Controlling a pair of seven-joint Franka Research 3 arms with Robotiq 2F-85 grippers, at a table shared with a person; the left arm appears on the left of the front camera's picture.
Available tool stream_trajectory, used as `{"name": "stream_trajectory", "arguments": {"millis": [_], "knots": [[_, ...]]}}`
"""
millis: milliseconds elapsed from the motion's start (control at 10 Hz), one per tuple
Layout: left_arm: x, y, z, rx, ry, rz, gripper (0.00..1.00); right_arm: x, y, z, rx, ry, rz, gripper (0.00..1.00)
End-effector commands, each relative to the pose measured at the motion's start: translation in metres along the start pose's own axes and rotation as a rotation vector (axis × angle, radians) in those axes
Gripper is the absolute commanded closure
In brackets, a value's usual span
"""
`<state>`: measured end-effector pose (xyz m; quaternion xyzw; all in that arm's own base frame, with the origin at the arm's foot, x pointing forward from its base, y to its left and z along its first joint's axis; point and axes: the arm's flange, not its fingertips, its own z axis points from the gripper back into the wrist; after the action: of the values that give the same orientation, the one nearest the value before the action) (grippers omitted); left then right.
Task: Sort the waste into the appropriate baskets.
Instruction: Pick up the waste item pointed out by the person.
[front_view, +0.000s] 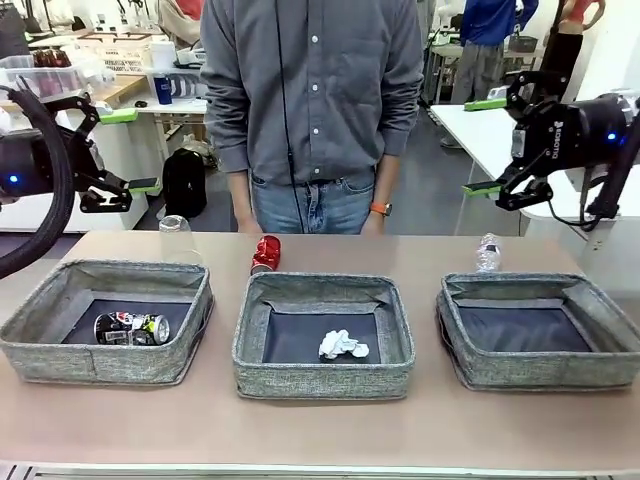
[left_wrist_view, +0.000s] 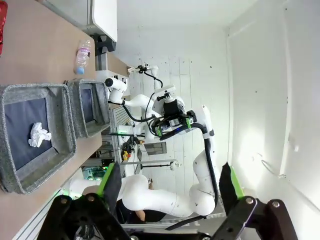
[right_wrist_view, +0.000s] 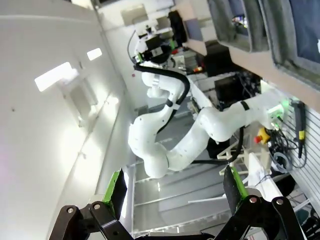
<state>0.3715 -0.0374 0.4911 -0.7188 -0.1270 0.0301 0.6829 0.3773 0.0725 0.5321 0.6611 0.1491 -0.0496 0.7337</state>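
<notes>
Spread, empty, above the counter (front_view: 300, 430): left claw (front_view: 130, 150), right claw (front_view: 483, 146) marked ROBOTIQ. Crushed dark printed can (front_view: 131, 328), print unreadable, in left grey woven basket (front_view: 100, 365); crumpled white paper ball (front_view: 343, 346) in middle grey woven basket (front_view: 320, 380).

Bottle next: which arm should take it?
Right, probably. The clear plastic bottle lies behind the right basket, below the open right pincer; the left pincer hangs at the opposite end.

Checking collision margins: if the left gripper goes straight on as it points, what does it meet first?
Probably the right gripper, facing it. The left gripper points level, above the baskets; nothing nearer shows in line. Depth unclear.
</notes>
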Motion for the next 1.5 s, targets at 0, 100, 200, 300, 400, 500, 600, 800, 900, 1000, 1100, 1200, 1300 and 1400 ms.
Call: {"name": "stream_trajectory", "arguments": {"millis": [0,100,200,300,400,500,600,800,900,1000,1100,1200,1300,1400], "knots": [[-0.0016,-0.0022,0.0007,0.009,0.008,0.000,0.00,0.0004,0.0020,0.0058,-0.010,0.008,0.009,0.00],[-0.0016,-0.0022,0.0007,0.009,0.008,0.000,0.00,0.0004,0.0020,0.0058,-0.010,0.008,0.009,0.00],[-0.0016,-0.0022,0.0007,0.009,0.008,0.000,0.00,0.0004,0.0020,0.0058,-0.010,0.008,0.009,0.00],[-0.0016,-0.0022,0.0007,0.009,0.008,0.000,0.00,0.0004,0.0020,0.0058,-0.010,0.008,0.009,0.00],[-0.0016,-0.0022,0.0007,0.009,0.008,0.000,0.00,0.0004,0.0020,0.0058,-0.010,0.008,0.009,0.00],[-0.0016,-0.0022,0.0007,0.009,0.008,0.000,0.00,0.0004,0.0020,0.0058,-0.010,0.008,0.009,0.00],[-0.0016,-0.0022,0.0007,0.009,0.008,0.000,0.00,0.0004,0.0020,0.0058,-0.010,0.008,0.009,0.00],[-0.0016,-0.0022,0.0007,0.009,0.008,0.000,0.00,0.0004,0.0020,0.0058,-0.010,0.008,0.009,0.00],[-0.0016,-0.0022,0.0007,0.009,0.008,0.000,0.00,0.0004,0.0020,0.0058,-0.010,0.008,0.009,0.00],[-0.0016,-0.0022,0.0007,0.009,0.008,0.000,0.00,0.0004,0.0020,0.0058,-0.010,0.008,0.009,0.00],[-0.0016,-0.0022,0.0007,0.009,0.008,0.000,0.00,0.0004,0.0020,0.0058,-0.010,0.008,0.009,0.00],[-0.0016,-0.0022,0.0007,0.009,0.008,0.000,0.00,0.0004,0.0020,0.0058,-0.010,0.008,0.009,0.00],[-0.0016,-0.0022,0.0007,0.009,0.008,0.000,0.00,0.0004,0.0020,0.0058,-0.010,0.008,0.009,0.00],[-0.0016,-0.0022,0.0007,0.009,0.008,0.000,0.00,0.0004,0.0020,0.0058,-0.010,0.008,0.009,0.00]]}}
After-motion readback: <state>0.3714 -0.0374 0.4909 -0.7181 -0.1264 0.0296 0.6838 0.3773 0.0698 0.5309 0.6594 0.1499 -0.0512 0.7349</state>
